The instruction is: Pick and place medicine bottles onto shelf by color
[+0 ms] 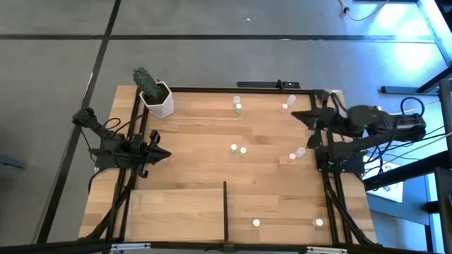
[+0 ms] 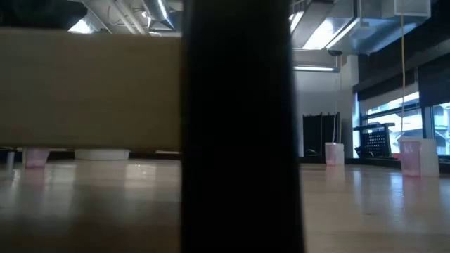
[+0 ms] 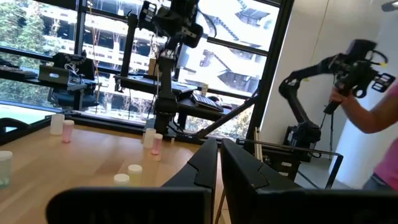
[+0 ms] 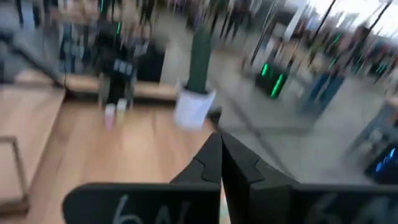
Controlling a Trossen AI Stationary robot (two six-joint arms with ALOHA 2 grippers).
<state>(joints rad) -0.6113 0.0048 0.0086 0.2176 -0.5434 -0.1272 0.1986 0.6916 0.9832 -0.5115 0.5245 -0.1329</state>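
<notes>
Both grippers are pressed together and empty: the left gripper at the table's left edge, the right gripper at its right edge, with medicine bottles scattered between them and the shelf near the left gripper.

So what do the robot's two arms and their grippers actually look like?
Both arms are dark, near-black, jointed machines. The left arm and right arm each trail black cables. The left gripper and right gripper each end in two flat, angular black fingers tapering to points. The right wrist's dark bar carries pale handwritten marks.
</notes>
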